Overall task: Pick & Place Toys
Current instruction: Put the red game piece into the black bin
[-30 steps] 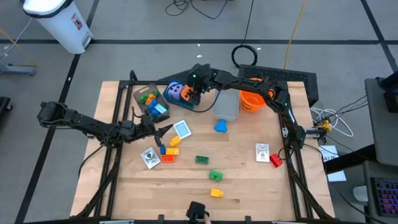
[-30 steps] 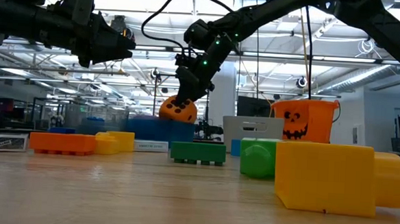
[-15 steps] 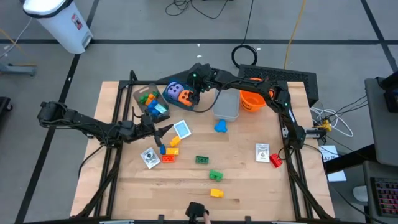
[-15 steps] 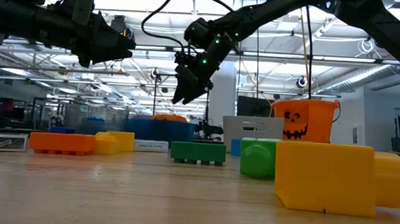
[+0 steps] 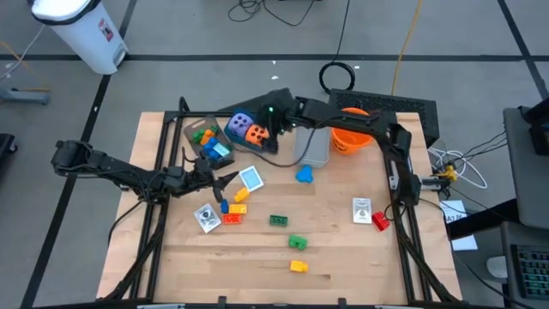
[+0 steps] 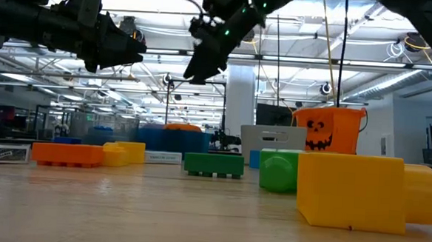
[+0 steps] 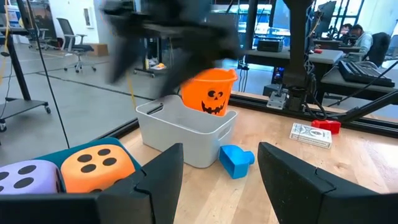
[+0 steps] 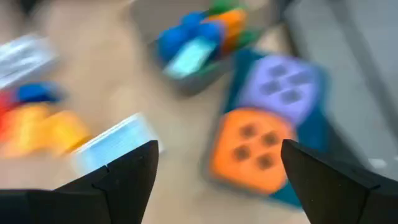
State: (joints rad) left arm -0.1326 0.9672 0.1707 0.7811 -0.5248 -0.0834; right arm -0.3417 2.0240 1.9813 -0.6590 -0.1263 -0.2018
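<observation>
The right hand (image 5: pixel 273 120) hangs above the far part of the bench (image 5: pixel 343 257), its fingers spread and holding nothing. Just beside it, the orange die (image 5: pixel 256 134) sits in the teal box (image 5: pixel 237 139) next to the purple die (image 5: pixel 242 124). The left hand (image 5: pixel 225 179) hovers near a pale blue card (image 5: pixel 250 178); its fingers stand apart, with nothing visible between them. In the low view only the orange die's top shows over the box wall. Loose bricks (image 5: pixel 279 221) lie scattered nearer the front.
</observation>
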